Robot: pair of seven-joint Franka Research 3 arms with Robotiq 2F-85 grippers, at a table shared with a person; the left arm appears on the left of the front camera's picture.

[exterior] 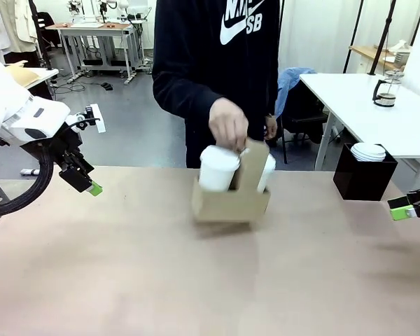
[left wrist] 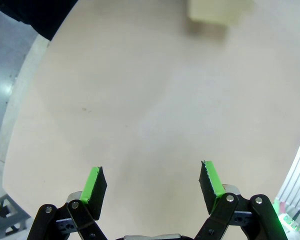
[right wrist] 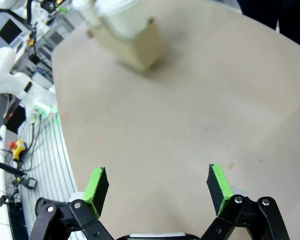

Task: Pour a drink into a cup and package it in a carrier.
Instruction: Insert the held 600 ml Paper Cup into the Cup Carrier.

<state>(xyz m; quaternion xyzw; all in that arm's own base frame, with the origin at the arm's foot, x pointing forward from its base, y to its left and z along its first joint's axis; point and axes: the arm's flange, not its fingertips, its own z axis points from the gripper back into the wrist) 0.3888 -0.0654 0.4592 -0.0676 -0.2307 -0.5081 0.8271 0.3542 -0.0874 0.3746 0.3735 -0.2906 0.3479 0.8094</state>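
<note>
At table centre: carrier (exterior: 230, 201), brown cardboard, upright, taken as landmark for all below.
Cups: two white lidded cups in its slots, near cup (exterior: 218, 168) on the left, second cup (exterior: 266, 172) behind the centre handle (exterior: 252, 165).
Hand: person's hand (exterior: 228, 123) on top of the handle and the near cup's lid; looks like a grasp on the handle, exact contact blurred.
Left gripper: (exterior: 82, 176) well left of carrier, above the table (exterior: 126, 280); in its wrist view (left wrist: 152, 186) jaws stand wide, nothing between the pads, carrier (left wrist: 219, 11) far ahead at the top edge.
Right gripper: (exterior: 409, 206) well right of carrier at the frame edge; wrist view (right wrist: 157, 182) shows jaws fully spread, nothing held, carrier (right wrist: 140, 45) far ahead.
Black box: (exterior: 364, 175) right of carrier, lids (exterior: 368, 151) stacked in it.
Carafe: (exterior: 385, 91) far right of carrier on a separate white table; contents too small to tell.
Progress, judged: cups look lidded and seated, so packaging seems near done.
Handling, judged: cardboard light but soft, side walls would crush under a pinch; filled cups make the load top-heavy and spillable.
Hold, judged: best at the centre handle, pads across its flat faces, lifted straight and level; cup walls are thin and slippery, lids may pop if squeezed.
Risk, judged: tilt or jerk could unseat a cup.
</note>
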